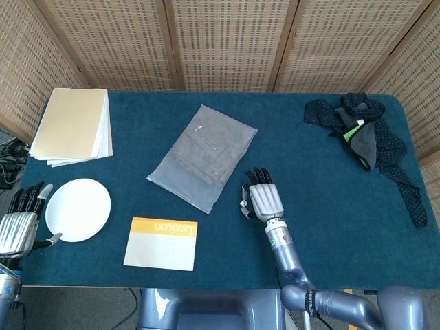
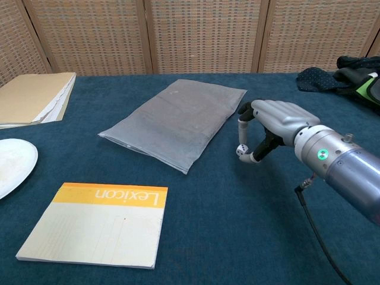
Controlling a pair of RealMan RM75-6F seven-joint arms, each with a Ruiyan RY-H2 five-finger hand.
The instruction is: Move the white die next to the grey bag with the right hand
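Observation:
The small white die [image 2: 240,151] sits pinched between the thumb and a fingertip of my right hand [image 2: 271,121], and it looks slightly raised off the blue table. In the head view the die [image 1: 243,205] shows only as a speck at the left side of that hand [image 1: 264,199]. The flat grey bag [image 1: 203,155] lies just up and to the left of the hand, its near edge [image 2: 196,155] a short gap from the die. My left hand [image 1: 18,229] hovers above the table's far left edge, fingers apart and holding nothing.
A white plate [image 1: 78,209] lies at the front left. A Lexicon notebook [image 1: 161,243] lies in front of the bag. A tan folder stack [image 1: 72,125] is at the back left. Dark clothing [image 1: 368,134] is heaped at the back right corner.

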